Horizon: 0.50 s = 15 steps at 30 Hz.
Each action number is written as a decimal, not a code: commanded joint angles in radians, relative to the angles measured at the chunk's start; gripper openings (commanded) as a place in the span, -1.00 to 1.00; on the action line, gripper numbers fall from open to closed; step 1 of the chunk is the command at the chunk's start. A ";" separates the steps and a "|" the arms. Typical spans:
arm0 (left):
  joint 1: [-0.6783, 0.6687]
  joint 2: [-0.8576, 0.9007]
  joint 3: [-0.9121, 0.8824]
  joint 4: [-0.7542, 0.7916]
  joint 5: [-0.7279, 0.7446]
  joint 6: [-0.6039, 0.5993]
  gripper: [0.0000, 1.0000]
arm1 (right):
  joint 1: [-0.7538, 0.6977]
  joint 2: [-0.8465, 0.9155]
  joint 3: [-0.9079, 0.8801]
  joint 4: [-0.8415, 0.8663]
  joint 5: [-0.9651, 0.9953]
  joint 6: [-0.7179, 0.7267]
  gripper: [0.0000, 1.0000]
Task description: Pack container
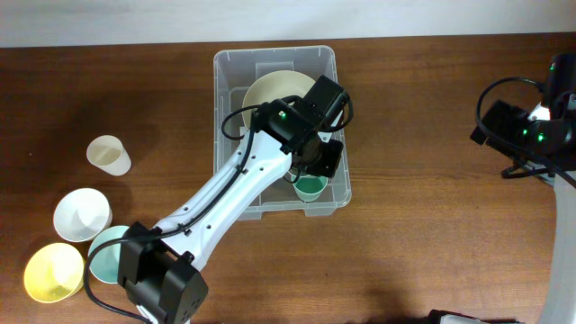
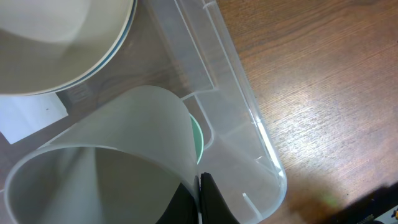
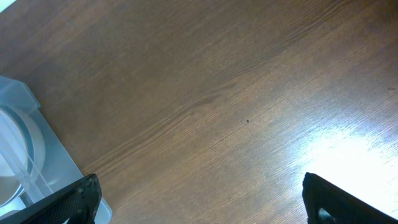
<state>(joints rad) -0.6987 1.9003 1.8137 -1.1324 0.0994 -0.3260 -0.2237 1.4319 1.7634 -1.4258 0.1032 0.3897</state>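
Observation:
The clear container (image 1: 229,67) stands at the table's back middle; its wall shows in the left wrist view (image 2: 249,118) and a corner in the right wrist view (image 3: 25,124). Inside it lie a cream bowl (image 1: 274,90) (image 2: 56,43), a white label (image 2: 31,115) and a green cup (image 1: 312,187) (image 2: 197,137) in the front right corner. My left gripper (image 1: 310,166) (image 2: 200,199) is inside the container, shut on the rim of a translucent white cup (image 2: 106,168) held just over the green cup. My right gripper (image 1: 504,135) (image 3: 199,193) is open and empty above bare table at the far right.
At the table's left stand a white cup (image 1: 109,155), a white bowl (image 1: 82,214), a teal cup (image 1: 110,252) and a yellow bowl (image 1: 54,273). My left arm stretches diagonally from the front left to the container.

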 commanded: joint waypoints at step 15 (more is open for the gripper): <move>-0.004 0.002 -0.001 -0.013 0.043 0.005 -0.48 | -0.006 0.002 -0.006 0.000 -0.006 0.008 0.97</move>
<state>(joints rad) -0.6987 1.9003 1.8137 -1.1416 0.1280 -0.3264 -0.2237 1.4319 1.7634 -1.4258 0.1032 0.3897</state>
